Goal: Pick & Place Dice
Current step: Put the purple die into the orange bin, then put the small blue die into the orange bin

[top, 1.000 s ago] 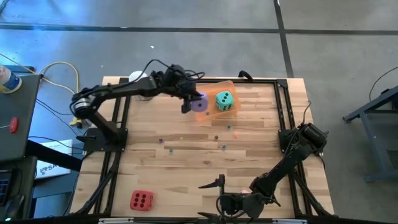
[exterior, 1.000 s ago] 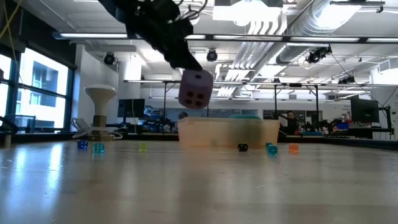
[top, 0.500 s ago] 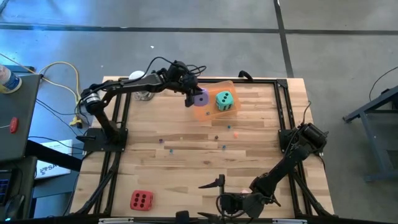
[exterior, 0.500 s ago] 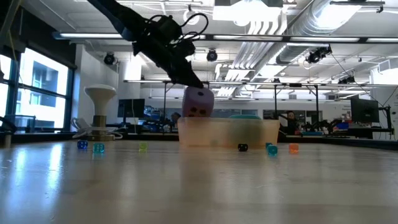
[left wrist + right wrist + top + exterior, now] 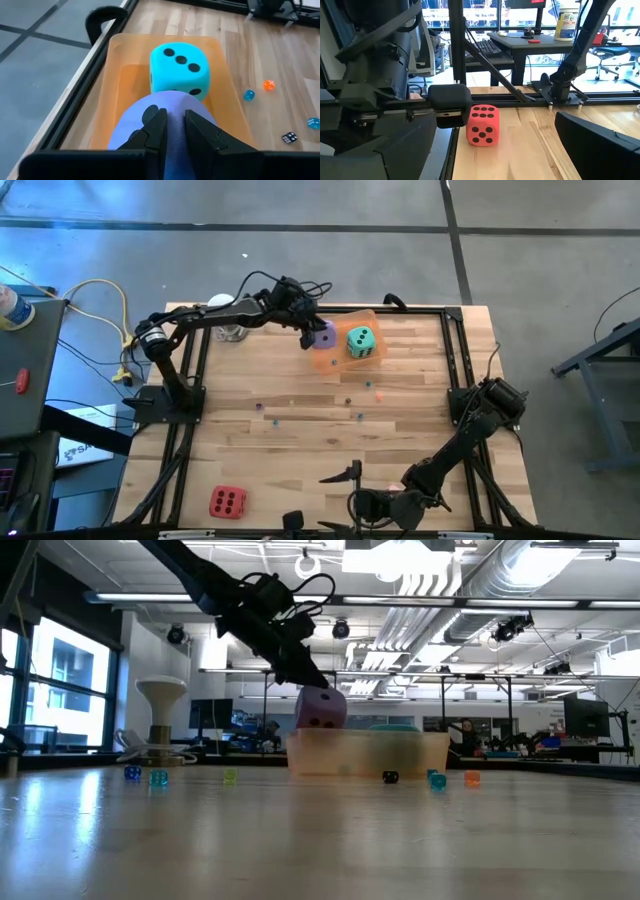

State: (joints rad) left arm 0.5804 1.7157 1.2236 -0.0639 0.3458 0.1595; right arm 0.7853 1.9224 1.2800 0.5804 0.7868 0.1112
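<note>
Purple die (image 5: 322,335) hangs just over the orange tray (image 5: 344,364), pinched by the left gripper (image 5: 309,338). Beside it, the teal die (image 5: 361,342) sits in the tray. Far away, near the table's front corner, sits the red die (image 5: 228,502). The right gripper (image 5: 345,475) waits there, fingers spread wide.

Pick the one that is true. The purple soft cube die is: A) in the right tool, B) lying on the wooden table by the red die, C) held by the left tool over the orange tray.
C: the left tool pinches the purple soft cube die above the translucent orange plastic tray.
</note>
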